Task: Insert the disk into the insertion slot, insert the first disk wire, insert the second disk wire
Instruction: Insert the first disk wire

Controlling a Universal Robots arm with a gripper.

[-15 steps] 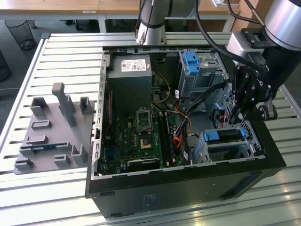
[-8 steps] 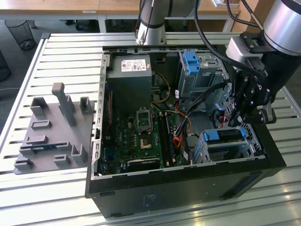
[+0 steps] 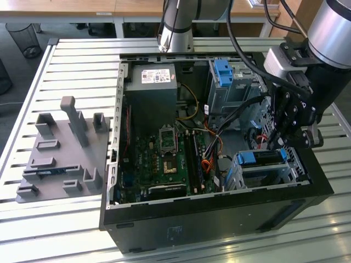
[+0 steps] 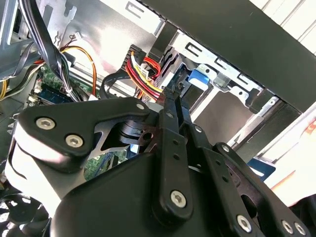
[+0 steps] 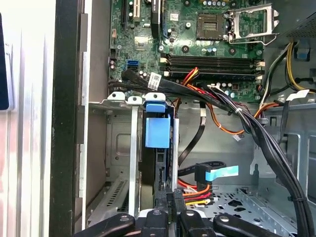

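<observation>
Disk [image 3: 262,157] is seated in the insertion slot [image 3: 241,178], at 4 o'clock of the case [image 3: 208,219] in the exterior view, with its blue caddy edge left exposed. Gripper [image 3: 273,144] is held just over that edge. Fingers [image 4: 173,128] are seen closed together, the wire bundle's plug end clamped between them. Wire bundle [image 5: 195,195] lies just beside the disk, running to the fingertips.

- Black gripper with bolted link arms [image 4: 174,96]: shown in the foreground, directed toward the drive cage.
- Bright blue plastic caddy end of the disk [image 4: 200,78]: seen just beside the gripper tip, within the low silver metal insertion slot [image 4: 236,83].
- Red, yellow and black wire bundle [image 4: 143,74]: held at its end by the gripper.
- Green circuit board [image 4: 52,91]: partly covered by black cables [image 4: 47,44].
</observation>
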